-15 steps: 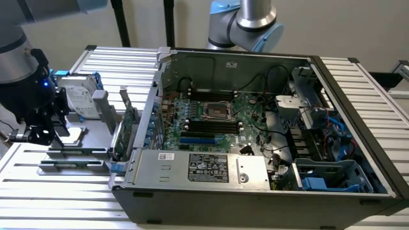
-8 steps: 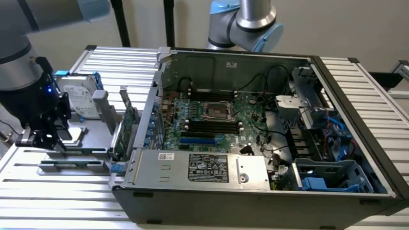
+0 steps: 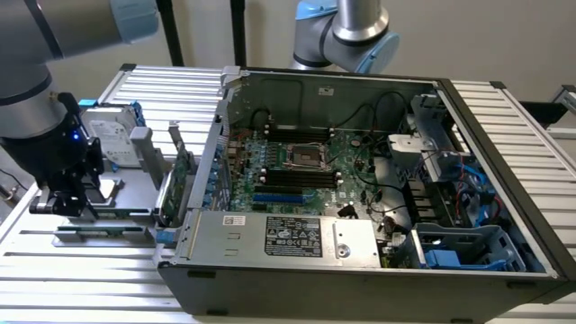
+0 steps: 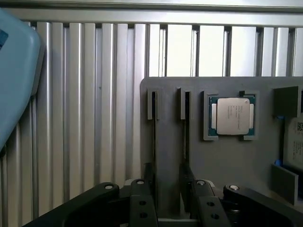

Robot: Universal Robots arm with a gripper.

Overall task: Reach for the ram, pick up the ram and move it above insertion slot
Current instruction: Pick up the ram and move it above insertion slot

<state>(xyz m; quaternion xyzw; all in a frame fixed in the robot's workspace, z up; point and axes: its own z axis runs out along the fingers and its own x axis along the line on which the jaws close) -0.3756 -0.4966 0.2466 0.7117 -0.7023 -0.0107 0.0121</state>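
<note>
Hovering close over the flat grey plastic parts tray (image 4: 170, 118), the black two-fingered gripper (image 4: 168, 189) has its jaws part open and holds nothing. The ram (image 4: 154, 142), a long, thin green circuit-board stick, stands on edge in a narrow slot of the tray, with a second stick (image 4: 185, 137) in the neighbouring slot. The fingertips sit over both slots, so which stick they line up with is hard to tell. A square silver processor chip (image 4: 232, 116) lies in a recess of the tray beside the slots.

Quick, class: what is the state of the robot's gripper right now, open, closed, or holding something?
The gripper: open, holding nothing, with its jaws spread low over the slotted grey tray.
</note>
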